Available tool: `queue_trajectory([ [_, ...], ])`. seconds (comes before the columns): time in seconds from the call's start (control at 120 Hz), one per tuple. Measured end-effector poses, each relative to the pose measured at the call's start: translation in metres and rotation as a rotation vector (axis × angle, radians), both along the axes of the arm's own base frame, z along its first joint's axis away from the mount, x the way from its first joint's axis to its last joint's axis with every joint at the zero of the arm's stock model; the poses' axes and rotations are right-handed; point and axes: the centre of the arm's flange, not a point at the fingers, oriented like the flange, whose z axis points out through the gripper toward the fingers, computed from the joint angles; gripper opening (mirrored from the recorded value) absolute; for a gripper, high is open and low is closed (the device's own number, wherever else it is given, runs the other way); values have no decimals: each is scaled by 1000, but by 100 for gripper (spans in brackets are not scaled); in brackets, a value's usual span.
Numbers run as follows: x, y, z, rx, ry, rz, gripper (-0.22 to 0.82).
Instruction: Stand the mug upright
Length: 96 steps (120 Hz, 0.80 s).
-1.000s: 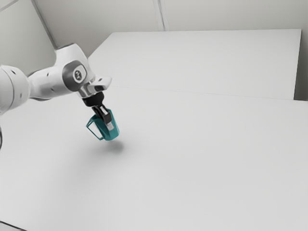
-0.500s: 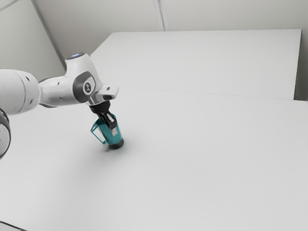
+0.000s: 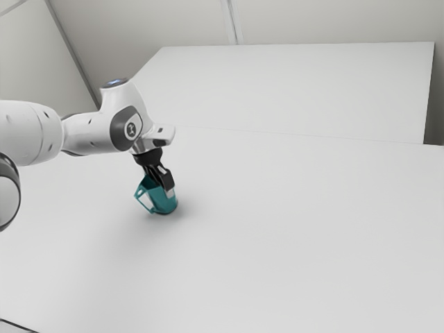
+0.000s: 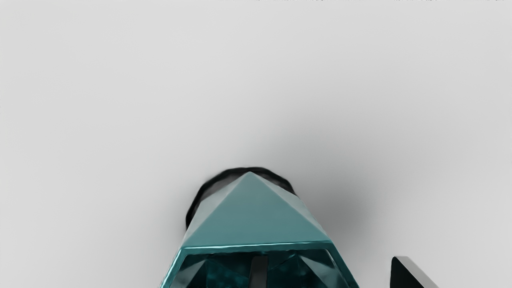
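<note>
My gripper (image 3: 165, 189) reaches down over the teal mug (image 3: 160, 203), whose base meets the table (image 3: 277, 222). The mug's opening faces upward and its handle points to the exterior view's left; a slight lean cannot be ruled out. In the wrist view, the gripper (image 4: 331, 273) stands open across one wall of the mug (image 4: 256, 220). One finger is down inside the mug, the other outside, with a gap between the outer finger and the wall. A dark edge shows around the mug's base.
A pale raised panel or second surface (image 3: 298, 90) lies beyond the table's far seam. The arm comes in from the exterior view's left. A dark line crosses the exterior view's lower left corner.
The mug, tilted above the table a second ago, has come down onto it and turned more upright. My hand has moved toward the exterior view's right and lower with it.
</note>
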Motion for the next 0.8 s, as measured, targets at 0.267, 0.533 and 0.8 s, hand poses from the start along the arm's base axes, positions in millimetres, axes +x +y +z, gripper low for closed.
queue_trajectory([
  [0.267,-1,-6,59,-18,-64,6,51],
  [0.533,-6,-15,160,-28,-59,61,58],
  [0.8,-16,-38,192,0,11,115,60],
])
